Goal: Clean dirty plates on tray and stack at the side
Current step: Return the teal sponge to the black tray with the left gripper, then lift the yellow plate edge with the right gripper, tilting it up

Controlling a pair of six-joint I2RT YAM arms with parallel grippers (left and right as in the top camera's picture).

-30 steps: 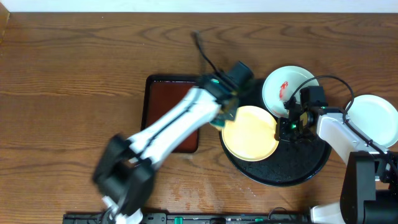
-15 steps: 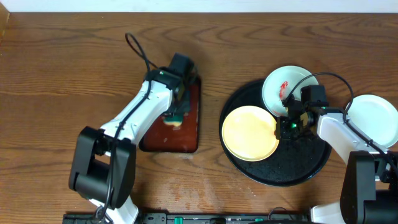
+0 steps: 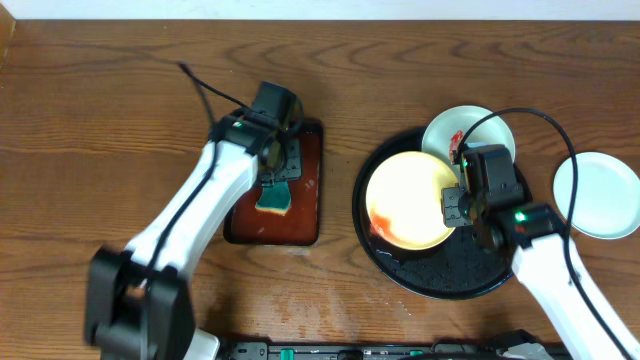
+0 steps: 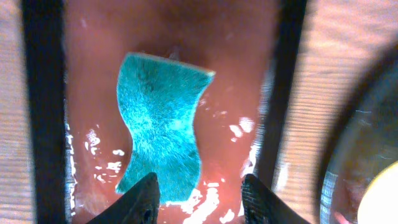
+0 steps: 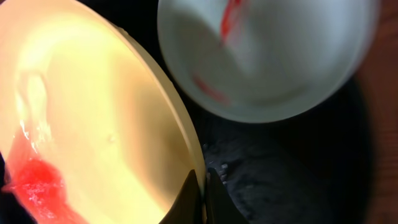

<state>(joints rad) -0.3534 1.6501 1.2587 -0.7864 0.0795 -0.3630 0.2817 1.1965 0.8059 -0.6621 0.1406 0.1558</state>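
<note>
1. Overhead: the yellow plate (image 3: 408,195) is held up above the left half of the black tray (image 3: 440,288). It is round, so it has no long axis. A red smear (image 3: 381,226) sits at its near-left edge. The right gripper (image 3: 447,205) is clamped on its right rim. A mint plate with red streaks (image 3: 478,128) sits at the tray's far edge, and a clean mint plate (image 3: 600,195) lies on the table to the right. The left gripper (image 3: 281,178) hangs over the reddish-brown tray (image 3: 308,190), just beyond the sponge (image 3: 272,200).

2. Left wrist: the left gripper (image 4: 200,199) is spread wide and holds nothing. The teal sponge (image 4: 161,134) lies flat on the wet reddish-brown tray (image 4: 236,62), with its long axis along the tray's length. The black tray (image 4: 348,155) shows at the right.

3. Right wrist: the right gripper (image 5: 202,194) pinches the yellow plate (image 5: 93,112) by its rim. The red smear (image 5: 37,180) is on the side opposite the gripper. The streaked mint plate (image 5: 267,56) lies just beside it, on the black tray (image 5: 280,174).
</note>
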